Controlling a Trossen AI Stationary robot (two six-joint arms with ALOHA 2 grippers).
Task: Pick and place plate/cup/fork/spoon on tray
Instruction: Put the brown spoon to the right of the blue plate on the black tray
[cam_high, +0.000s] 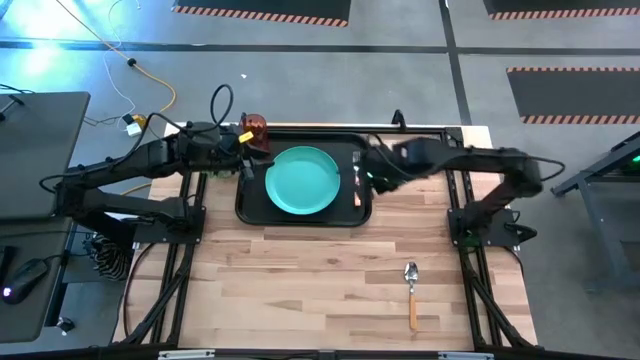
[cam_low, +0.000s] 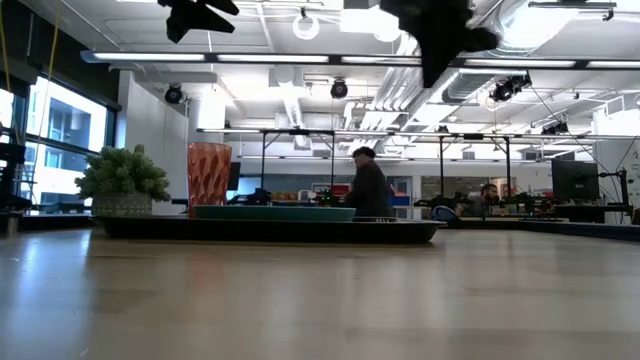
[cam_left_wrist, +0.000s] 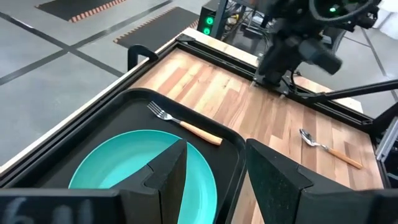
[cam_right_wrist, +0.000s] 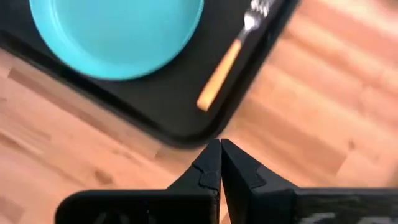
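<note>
The black tray lies at the table's far middle. On it rest the teal plate and, along the tray's right side, the fork, also in the right wrist view as the fork. The red-brown cup stands upright at the tray's far-left corner. The spoon lies on the bare wood near the right front. My left gripper hovers open over the plate's left edge, nothing between its fingers. My right gripper is shut and empty, raised above the tray's near-right corner.
A green potted plant stands left of the cup in the low view. A person moves in the room beyond the table. Bare wood stretches between the tray and the table's near edge.
</note>
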